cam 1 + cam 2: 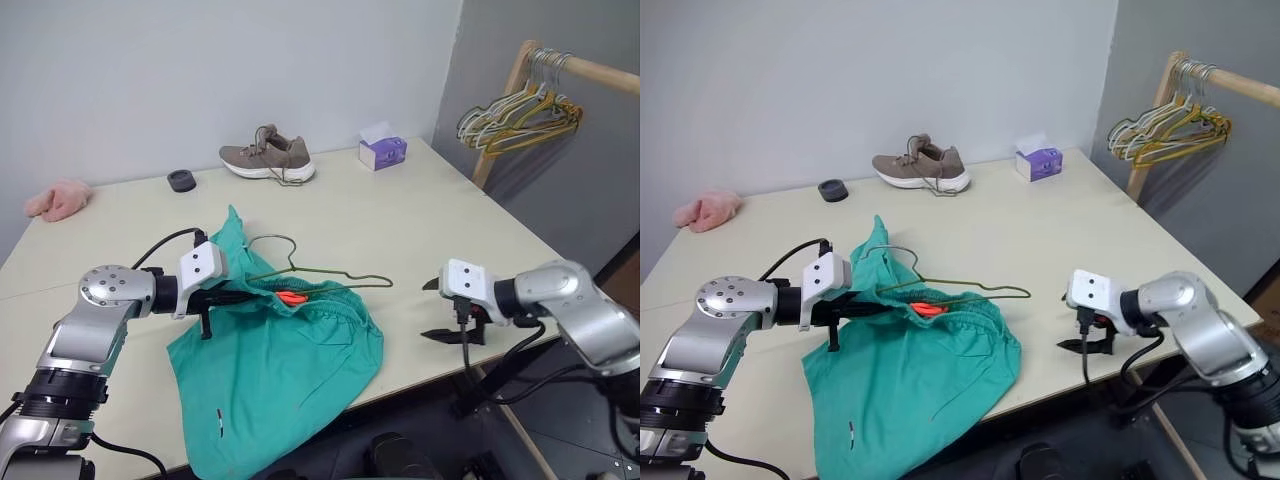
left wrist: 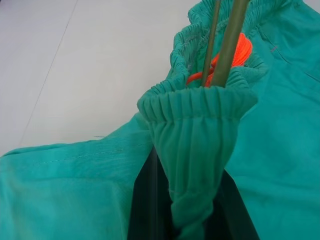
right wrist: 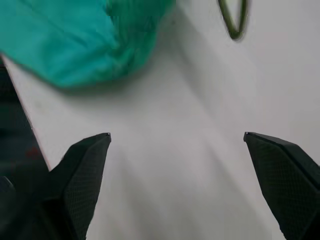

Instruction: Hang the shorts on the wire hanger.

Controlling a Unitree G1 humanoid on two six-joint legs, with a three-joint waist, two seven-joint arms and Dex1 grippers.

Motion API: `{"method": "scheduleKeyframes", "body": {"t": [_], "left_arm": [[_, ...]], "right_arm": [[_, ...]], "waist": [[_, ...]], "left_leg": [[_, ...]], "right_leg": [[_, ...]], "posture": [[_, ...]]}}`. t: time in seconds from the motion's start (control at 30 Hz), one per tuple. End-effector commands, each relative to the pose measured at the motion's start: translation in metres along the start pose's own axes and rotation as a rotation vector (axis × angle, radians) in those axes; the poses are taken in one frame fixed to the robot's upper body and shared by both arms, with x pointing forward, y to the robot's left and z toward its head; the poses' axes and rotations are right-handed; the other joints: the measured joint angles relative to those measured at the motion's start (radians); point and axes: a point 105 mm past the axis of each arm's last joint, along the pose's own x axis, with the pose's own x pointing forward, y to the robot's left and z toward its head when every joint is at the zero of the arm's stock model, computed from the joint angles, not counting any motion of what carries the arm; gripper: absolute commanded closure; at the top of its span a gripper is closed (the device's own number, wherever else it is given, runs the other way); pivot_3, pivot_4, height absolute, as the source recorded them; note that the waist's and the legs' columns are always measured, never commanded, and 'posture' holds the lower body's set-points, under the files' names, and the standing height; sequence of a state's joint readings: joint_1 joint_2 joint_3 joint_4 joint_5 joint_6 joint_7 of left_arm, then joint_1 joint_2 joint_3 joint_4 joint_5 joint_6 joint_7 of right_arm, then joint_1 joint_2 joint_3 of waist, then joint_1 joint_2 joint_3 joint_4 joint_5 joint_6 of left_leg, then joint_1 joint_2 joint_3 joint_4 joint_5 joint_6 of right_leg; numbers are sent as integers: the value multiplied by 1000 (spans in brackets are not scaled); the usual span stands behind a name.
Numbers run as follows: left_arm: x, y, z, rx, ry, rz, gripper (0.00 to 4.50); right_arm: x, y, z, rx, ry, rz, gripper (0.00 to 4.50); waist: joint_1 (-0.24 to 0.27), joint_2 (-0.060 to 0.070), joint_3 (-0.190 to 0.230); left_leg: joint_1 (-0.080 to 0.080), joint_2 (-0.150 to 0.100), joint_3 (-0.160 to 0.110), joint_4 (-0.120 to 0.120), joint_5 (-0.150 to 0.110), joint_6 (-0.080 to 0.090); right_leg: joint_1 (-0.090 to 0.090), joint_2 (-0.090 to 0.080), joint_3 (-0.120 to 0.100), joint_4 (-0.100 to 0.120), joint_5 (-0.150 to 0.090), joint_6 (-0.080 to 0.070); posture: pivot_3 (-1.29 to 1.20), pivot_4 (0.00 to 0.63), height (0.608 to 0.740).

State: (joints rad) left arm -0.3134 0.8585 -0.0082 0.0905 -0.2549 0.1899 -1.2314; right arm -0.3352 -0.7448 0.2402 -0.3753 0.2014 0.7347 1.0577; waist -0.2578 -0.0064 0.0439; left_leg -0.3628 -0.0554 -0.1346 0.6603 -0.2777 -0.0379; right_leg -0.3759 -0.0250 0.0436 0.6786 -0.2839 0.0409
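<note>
The teal-green shorts (image 1: 280,370) lie at the table's front, their lower part hanging over the front edge. The thin wire hanger (image 1: 330,275) runs through the gathered waistband (image 2: 197,107) beside an orange drawstring (image 1: 292,298), and its hook stands up clear of the table. My left gripper (image 1: 240,296) is shut on the waistband from the left, the fabric bunched between its fingers (image 2: 145,210). My right gripper (image 1: 426,310) stands open and holds nothing, to the right of the shorts and apart from the hanger's right tip (image 3: 233,22).
At the back of the table stand a brown shoe (image 1: 267,158), a purple tissue box (image 1: 382,151), a small black round thing (image 1: 181,180) and a pink fluffy cloth (image 1: 58,199). A wooden rack with bunched hangers (image 1: 520,110) is at the right.
</note>
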Motion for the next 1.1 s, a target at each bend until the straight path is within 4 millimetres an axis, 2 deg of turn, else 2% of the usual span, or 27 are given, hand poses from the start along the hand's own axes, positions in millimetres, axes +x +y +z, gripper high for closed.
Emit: {"method": "scheduleKeyframes", "body": {"t": [0.03, 0.23, 0.3, 0.4, 0.53, 0.67, 0.7, 0.9, 1.1], "left_arm": [[-9, 14, 16, 32, -39, 56, 4500], [-8, 16, 19, 32, -48, 62, 4500], [-8, 16, 19, 33, -50, 64, 4500], [-11, 17, 19, 27, -52, 78, 4500], [-14, 17, 20, -1, -71, 97, 4500], [-22, 12, 23, -77, -113, 103, 4500], [-24, 12, 24, -89, -119, 104, 4500], [-39, 6, 26, -163, -134, 97, 4500], [-56, -3, 14, -204, -60, 57, 4500]], "right_arm": [[13, 3, 18, 108, -96, -55, 34], [45, 6, 17, 239, -132, -82, 34], [50, 4, 15, 253, -126, -102, 393], [51, 3, 13, 273, -136, -113, 1281], [50, 1, 12, 288, -153, -138, 2710], [45, -12, 15, 337, -204, -202, 4229], [42, -18, 15, 355, -217, -217, 4465], [29, -39, 16, 388, -245, -286, 4465], [14, -56, 13, 422, -256, -350, 4465]], "waist": [[3, 0, 0], [7, 0, 0], [6, 0, 0], [6, 0, 0], [7, 0, 0], [5, 0, 0], [6, 0, 0], [6, 0, 0], [6, 1, 1]], "left_leg": [[0, 0, 0, 0, 0, 0], [0, -2, 0, 1, 0, 0], [0, -2, 0, 1, 0, 0], [0, -2, 0, 1, 0, 0], [0, -2, 0, 1, 0, 0], [0, -2, 0, 0, 0, 0], [0, -2, 0, 0, 0, 0], [0, -2, 0, 0, 0, 0], [0, -2, 1, 0, 0, 0]], "right_leg": [[0, 0, 0, 0, 0, 0], [0, -1, 1, -1, 0, 0], [0, -1, 1, 0, 0, 0], [-1, -1, 1, 0, 0, 0], [-1, -1, 1, 0, 0, 0], [-1, -1, 1, 0, 0, 0], [-1, -1, 1, 0, 0, 0], [-1, -1, 1, 0, 0, 0], [-1, -1, 1, 0, 0, 0]], "posture": [[-315, 0, 740], [-310, 0, 740], [-301, 0, 740], [-295, 0, 740], [-291, 0, 740], [-288, 0, 740], [-288, 0, 740], [-284, 0, 740], [-276, 0, 740]]}}
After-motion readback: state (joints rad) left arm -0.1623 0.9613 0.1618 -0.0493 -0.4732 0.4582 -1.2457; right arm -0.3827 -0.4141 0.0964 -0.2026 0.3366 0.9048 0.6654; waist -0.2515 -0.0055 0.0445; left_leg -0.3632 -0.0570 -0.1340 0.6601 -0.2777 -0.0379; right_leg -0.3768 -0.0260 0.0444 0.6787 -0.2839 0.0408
